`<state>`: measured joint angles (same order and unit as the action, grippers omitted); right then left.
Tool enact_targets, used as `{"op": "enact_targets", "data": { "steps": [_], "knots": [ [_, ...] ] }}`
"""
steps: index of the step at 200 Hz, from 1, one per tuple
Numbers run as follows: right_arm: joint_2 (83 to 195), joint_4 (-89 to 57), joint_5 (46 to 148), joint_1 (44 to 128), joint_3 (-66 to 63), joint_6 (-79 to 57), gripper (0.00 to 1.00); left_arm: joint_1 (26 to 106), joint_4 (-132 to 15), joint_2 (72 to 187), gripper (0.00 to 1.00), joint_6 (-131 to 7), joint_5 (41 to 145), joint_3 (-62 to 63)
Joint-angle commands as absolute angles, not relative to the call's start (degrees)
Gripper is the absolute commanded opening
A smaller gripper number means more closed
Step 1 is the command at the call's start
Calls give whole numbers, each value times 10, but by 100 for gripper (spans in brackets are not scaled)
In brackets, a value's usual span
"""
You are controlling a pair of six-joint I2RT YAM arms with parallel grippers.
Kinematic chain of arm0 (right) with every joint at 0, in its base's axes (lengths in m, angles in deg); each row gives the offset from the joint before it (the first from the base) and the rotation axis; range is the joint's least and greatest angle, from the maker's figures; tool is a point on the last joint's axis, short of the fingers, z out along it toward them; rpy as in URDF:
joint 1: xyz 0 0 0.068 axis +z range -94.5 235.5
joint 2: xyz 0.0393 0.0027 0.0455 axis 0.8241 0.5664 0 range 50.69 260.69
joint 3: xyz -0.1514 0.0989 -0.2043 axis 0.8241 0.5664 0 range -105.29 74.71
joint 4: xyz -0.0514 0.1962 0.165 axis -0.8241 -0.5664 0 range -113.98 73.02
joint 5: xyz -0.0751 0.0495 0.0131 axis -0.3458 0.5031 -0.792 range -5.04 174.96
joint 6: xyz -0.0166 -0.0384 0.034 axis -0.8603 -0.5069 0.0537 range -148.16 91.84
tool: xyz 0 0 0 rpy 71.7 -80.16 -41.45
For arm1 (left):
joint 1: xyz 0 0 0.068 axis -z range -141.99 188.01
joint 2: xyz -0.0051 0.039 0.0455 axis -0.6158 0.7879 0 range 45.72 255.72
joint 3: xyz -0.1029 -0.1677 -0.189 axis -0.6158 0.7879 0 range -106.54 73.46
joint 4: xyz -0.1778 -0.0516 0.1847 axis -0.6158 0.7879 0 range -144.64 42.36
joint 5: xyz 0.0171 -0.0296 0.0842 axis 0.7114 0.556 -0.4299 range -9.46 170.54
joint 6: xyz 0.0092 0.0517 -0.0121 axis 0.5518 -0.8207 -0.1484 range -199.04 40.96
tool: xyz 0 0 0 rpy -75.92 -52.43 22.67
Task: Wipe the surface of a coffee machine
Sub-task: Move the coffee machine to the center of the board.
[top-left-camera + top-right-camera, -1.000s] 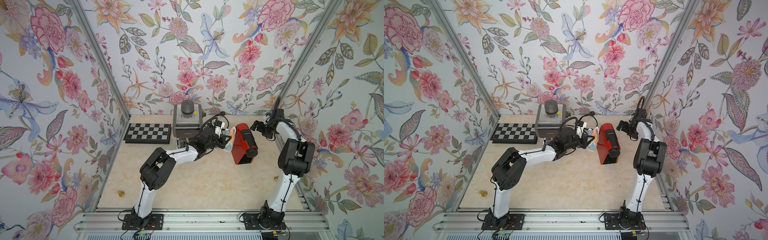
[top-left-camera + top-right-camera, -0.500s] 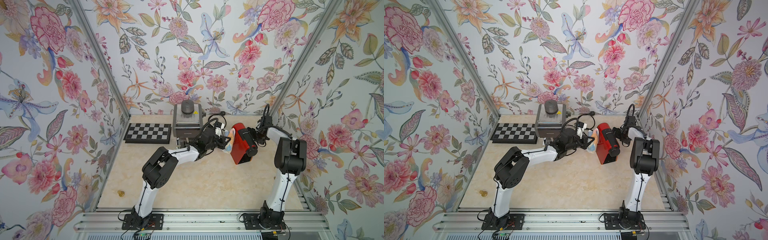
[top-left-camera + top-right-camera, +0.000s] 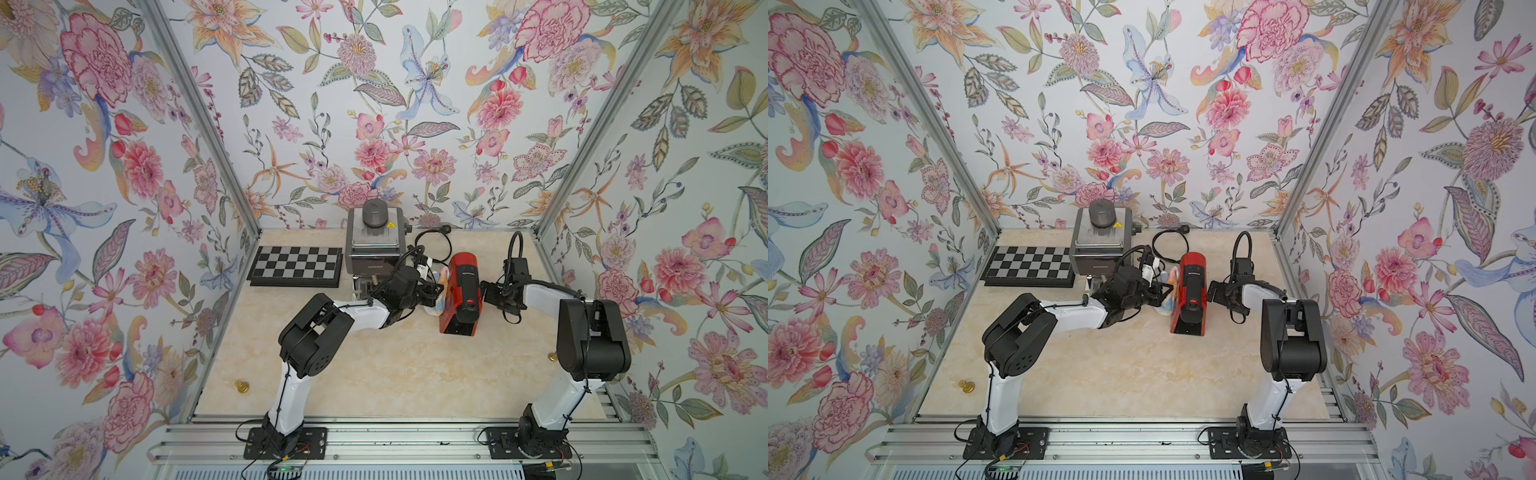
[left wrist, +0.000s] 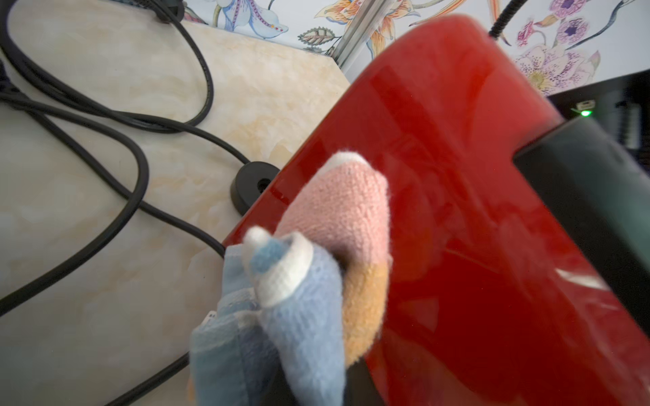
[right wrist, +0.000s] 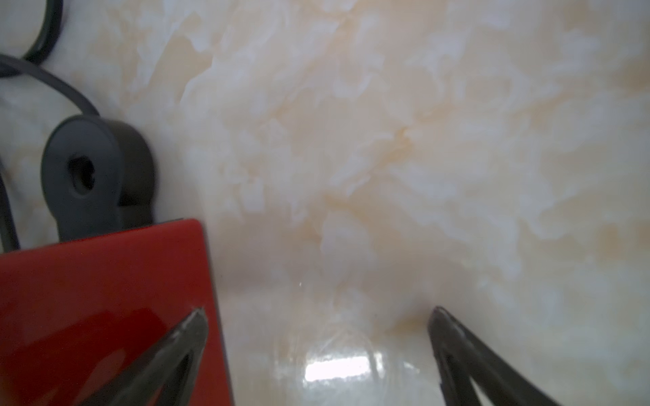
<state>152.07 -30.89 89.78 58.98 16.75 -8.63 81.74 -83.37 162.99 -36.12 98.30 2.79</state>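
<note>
The red coffee machine (image 3: 461, 297) (image 3: 1192, 297) stands mid-table in both top views. My left gripper (image 3: 426, 291) is shut on a blue, pink and orange cloth (image 3: 438, 293) (image 4: 316, 281), which is pressed against the machine's left side panel (image 4: 457, 211). The cloth hides the left fingers in the left wrist view. My right gripper (image 3: 488, 293) (image 5: 318, 310) is open, low at the machine's right side. One of its fingers (image 5: 183, 337) lies over the red side panel (image 5: 88, 281). Nothing is between the right fingers.
A silver appliance (image 3: 374, 245) stands behind the left gripper, with a chessboard (image 3: 295, 270) to its left. A black power cable (image 3: 432, 245) loops behind the red machine. Small brass pieces lie at the front left (image 3: 242, 386) and right edge (image 3: 552, 356).
My right gripper has come from the back right corner down to the machine's right side. The red machine has shifted left and turned straighter. The left gripper and cloth moved left with it.
</note>
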Motion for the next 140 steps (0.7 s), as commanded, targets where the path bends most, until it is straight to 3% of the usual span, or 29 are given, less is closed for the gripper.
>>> {"op": "enact_targets", "data": {
  "steps": [1, 66, 140],
  "knots": [
    [1486, -344, 967, 676, 205, -73, 100, 833, -866, 1578, 0, -351, 999, 55],
    [1450, -345, 957, 680, 218, -73, 100, 866, -887, 1510, 0, -337, 1003, 126],
    [1397, -384, 933, 622, 216, -107, 100, 909, -906, 1511, 0, -315, 1023, 128]
  ]
}}
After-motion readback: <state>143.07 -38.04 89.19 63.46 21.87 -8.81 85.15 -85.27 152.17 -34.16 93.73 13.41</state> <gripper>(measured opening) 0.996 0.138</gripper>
